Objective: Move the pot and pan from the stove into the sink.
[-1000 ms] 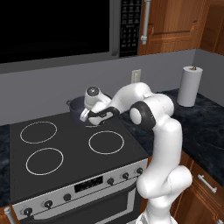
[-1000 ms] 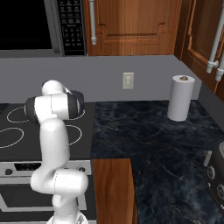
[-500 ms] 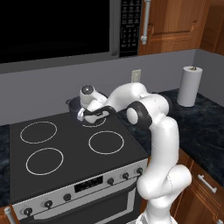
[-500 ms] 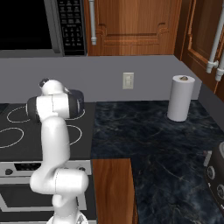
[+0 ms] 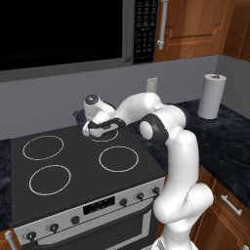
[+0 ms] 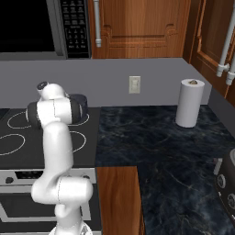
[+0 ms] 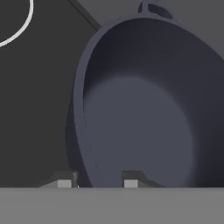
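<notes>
- Tool (image 7: pixel 97 178) sat at the pot's near rim, one fingertip (image 7: pixel 64 180) outside the wall and the other inside, jaws drawn in narrow about the rim; whether they truly pinched it could not be told.
- Pot (image 7: pixel 144 105), deep and dark grey, stood on the stove (image 5: pixel 73 171) at its back right burner, close to the grey wall, a loop handle (image 7: pixel 154 8) on its far rim.
- In the left base view the pot (image 5: pixel 79 115) peeked out behind the white hand.
- Three white burner rings lay bare on the black glass.
- Beyond the stove, a paper towel roll (image 6: pixel 189 102) stood upright on the dark marbled worktop (image 6: pixel 160 147).
</notes>
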Tool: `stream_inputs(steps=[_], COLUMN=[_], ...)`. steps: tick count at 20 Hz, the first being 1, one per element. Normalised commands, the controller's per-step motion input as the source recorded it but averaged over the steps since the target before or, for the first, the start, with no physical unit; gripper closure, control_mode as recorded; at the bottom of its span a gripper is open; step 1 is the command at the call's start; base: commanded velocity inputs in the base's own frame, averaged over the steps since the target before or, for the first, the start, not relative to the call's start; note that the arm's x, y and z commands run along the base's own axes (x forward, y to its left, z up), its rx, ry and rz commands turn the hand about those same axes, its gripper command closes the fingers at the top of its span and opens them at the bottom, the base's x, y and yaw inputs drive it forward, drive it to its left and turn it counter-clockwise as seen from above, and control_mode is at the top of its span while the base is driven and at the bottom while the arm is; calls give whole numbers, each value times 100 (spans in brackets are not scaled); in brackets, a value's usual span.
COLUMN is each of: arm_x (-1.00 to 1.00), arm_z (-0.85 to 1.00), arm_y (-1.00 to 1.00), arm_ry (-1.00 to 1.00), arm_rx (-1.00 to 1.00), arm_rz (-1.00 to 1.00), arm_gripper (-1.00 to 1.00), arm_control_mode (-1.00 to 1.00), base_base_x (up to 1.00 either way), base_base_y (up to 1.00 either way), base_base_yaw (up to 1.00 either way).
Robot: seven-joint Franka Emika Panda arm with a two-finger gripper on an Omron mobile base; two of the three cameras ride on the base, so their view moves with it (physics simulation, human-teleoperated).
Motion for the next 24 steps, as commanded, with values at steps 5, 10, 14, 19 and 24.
stream_inputs(steps=[5, 10, 14, 19, 24], arm_x=[0, -3, -15, -32, -44], arm_z=[-5, 14, 52, 59, 54], arm_y=[0, 0, 0, 0, 0], arm_ry=[2, 1, 1, 2, 4], arm_rx=[0, 0, 0, 0, 0], arm_rz=[0, 0, 0, 0, 0], arm_gripper=[100, 100, 100, 100, 100], arm_control_mode=[-100, -100, -100, -100, -100], base_base_x=[0, 0, 0, 0, 0], base_base_y=[0, 0, 0, 0, 0], base_base_yaw=[0, 0, 0, 0, 0])
